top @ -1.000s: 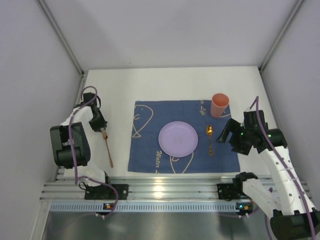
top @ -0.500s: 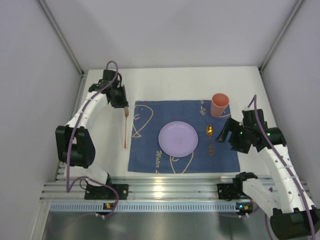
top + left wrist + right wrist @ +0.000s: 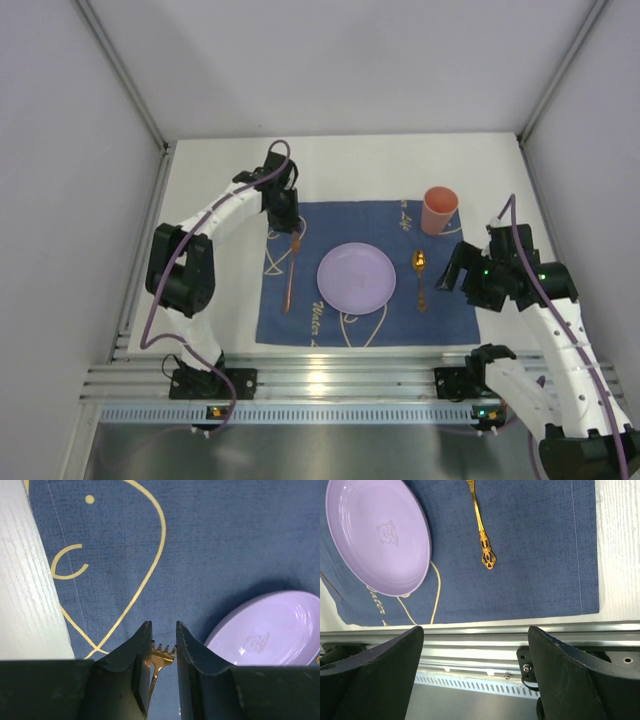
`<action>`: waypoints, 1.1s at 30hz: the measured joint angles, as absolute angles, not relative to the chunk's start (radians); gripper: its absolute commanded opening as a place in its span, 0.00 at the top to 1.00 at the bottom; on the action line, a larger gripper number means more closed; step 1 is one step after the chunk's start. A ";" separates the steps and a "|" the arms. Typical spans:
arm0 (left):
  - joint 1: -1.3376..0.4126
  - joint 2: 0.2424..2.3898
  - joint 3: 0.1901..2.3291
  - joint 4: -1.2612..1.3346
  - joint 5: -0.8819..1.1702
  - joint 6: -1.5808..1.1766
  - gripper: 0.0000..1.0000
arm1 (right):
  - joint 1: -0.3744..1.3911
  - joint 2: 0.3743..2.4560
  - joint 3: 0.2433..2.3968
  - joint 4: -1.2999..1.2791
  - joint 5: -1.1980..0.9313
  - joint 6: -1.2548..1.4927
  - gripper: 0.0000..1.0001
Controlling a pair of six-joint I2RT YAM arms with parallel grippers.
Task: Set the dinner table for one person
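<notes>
My left gripper (image 3: 295, 238) is shut on a gold fork (image 3: 290, 280) and holds it over the left part of the dark blue cloth (image 3: 370, 225), just left of the lilac plate (image 3: 356, 277). In the left wrist view the fork's tines (image 3: 164, 652) show between the fingers of the gripper (image 3: 164, 630), with the plate (image 3: 270, 630) to the right. A gold spoon (image 3: 420, 275) lies right of the plate and an orange cup (image 3: 439, 210) stands at the cloth's far right corner. My right gripper (image 3: 455, 270) is open and empty beside the spoon. The white dinner table (image 3: 400, 165) lies under it all.
The right wrist view shows the plate (image 3: 377, 535), the spoon (image 3: 482, 535), the cloth's near edge (image 3: 535, 580) and the metal rail (image 3: 470, 650) at the table's near side. Bare table (image 3: 25, 605) shows left of the cloth. White walls enclose the table.
My left gripper has carried the fork from the table's left side, round the far left, to over the cloth left of the plate. The right arm has barely moved.
</notes>
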State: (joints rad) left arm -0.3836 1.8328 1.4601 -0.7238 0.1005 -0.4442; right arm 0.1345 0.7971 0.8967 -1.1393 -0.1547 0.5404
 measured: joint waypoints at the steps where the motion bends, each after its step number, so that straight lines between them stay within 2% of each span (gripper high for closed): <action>1: -0.388 1.844 1.460 -0.722 0.080 -0.464 1.00 | 0.134 0.794 0.897 -1.144 -0.153 0.537 0.14; 10: -0.414 1.885 1.417 -0.696 -0.092 -0.584 1.00 | 0.133 0.788 0.897 -1.176 -0.133 0.510 0.14; 12: -0.417 1.892 1.413 -0.694 -0.117 -0.596 0.89 | 0.132 0.788 0.897 -1.179 -0.128 0.505 0.14; 14: -0.419 1.898 1.412 -0.692 -0.136 -0.602 0.65 | 0.132 0.793 0.897 -1.179 -0.124 0.497 0.13; 17: -0.422 1.903 1.412 -0.688 -0.156 -0.601 0.50 | 0.128 0.802 0.898 -1.179 -0.120 0.491 0.12; 19: -0.423 1.902 1.413 -0.687 -0.170 -0.599 0.45 | 0.128 0.812 0.899 -1.179 -0.117 0.489 0.11; 21: -0.426 1.902 1.432 -0.693 -0.183 -0.587 0.19 | 0.128 0.817 0.902 -1.179 -0.116 0.489 0.09; 23: -0.427 1.901 1.478 -0.712 -0.193 -0.579 0.18 | 0.127 0.823 0.914 -1.178 -0.117 0.486 0.06; 24: -0.427 1.900 1.511 -0.719 -0.199 -0.573 0.17 | 0.127 0.824 0.925 -1.178 -0.117 0.483 0.01; 28: -0.428 1.843 1.616 -0.718 -0.200 -0.542 0.15 | 0.127 0.814 0.998 -1.171 -0.134 0.452 0.00; 33: -0.453 1.581 1.532 -0.677 -0.225 -0.513 0.14 | 0.135 0.661 1.071 -1.110 -0.154 0.422 0.00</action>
